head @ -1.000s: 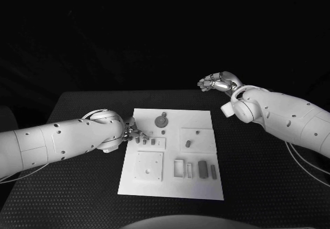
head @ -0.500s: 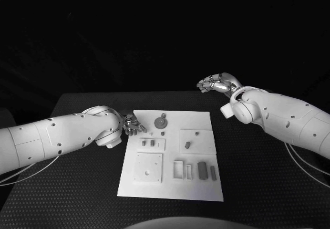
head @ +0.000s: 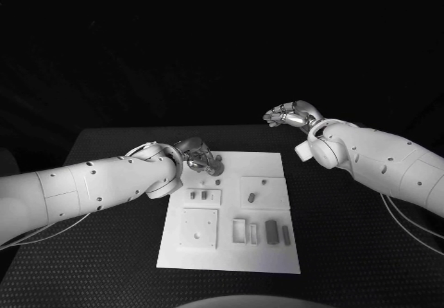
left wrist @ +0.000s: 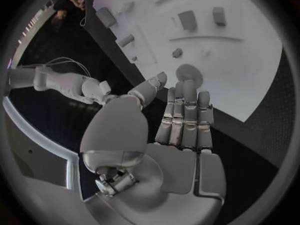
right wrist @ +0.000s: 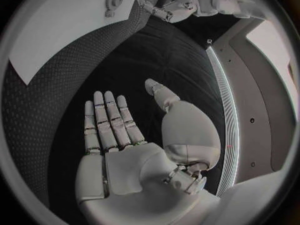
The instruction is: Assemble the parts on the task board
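The white task board (head: 231, 250) lies in the middle of the black table. A round toothed part (head: 215, 169) sits near its far left corner, and my left hand (head: 197, 156) hovers right beside it, holding nothing. In the left wrist view that hand (left wrist: 181, 122) has straight fingers, and the round part (left wrist: 188, 74) lies just past the fingertips (left wrist: 187, 87). Small dark parts (head: 198, 192) stand in a block below it; others (head: 272, 231) lie near the front. My right hand (head: 289, 115) is raised beyond the board's far right corner, fingers spread and empty, as seen in the right wrist view (right wrist: 112, 135).
A square white plate (head: 199, 226) and a second raised block with a small part (head: 253, 196) sit on the board. Black table surface (head: 102, 256) flanks the board on both sides. The right wrist view shows the board's corner (right wrist: 56, 40) and my left hand (right wrist: 164, 6).
My left hand has moved from the board's left edge toward the far end, up to the round toothed part. The right hand has hardly moved.
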